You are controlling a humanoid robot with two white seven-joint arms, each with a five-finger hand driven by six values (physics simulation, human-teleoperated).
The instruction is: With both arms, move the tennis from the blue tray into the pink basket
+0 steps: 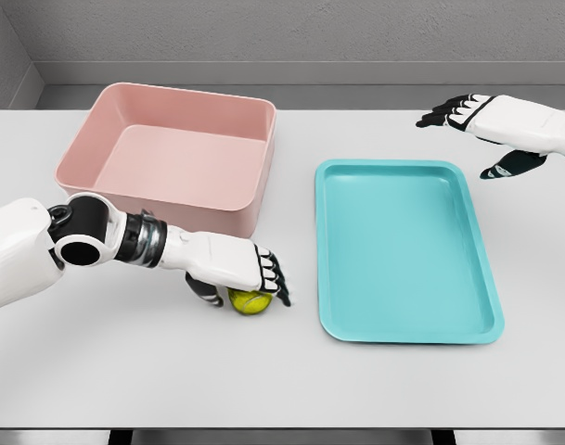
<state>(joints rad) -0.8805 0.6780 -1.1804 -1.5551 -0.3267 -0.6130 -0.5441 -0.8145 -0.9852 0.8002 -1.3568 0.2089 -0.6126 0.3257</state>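
A yellow-green tennis ball [250, 302] lies on the white table, between the pink basket [254, 199] and the blue tray [342, 306], outside both. My left hand [240, 280] reaches in from the left and covers the ball from above, fingers and thumb still open on either side of it. The blue tray holds nothing. My right hand [475, 137] hovers above the tray's far right corner, fingers spread and holding nothing.
The pink basket stands at the back left and its inside [175, 162] holds nothing. The white table [263, 380] ends at a near edge along the bottom. A grey wall runs behind the table.
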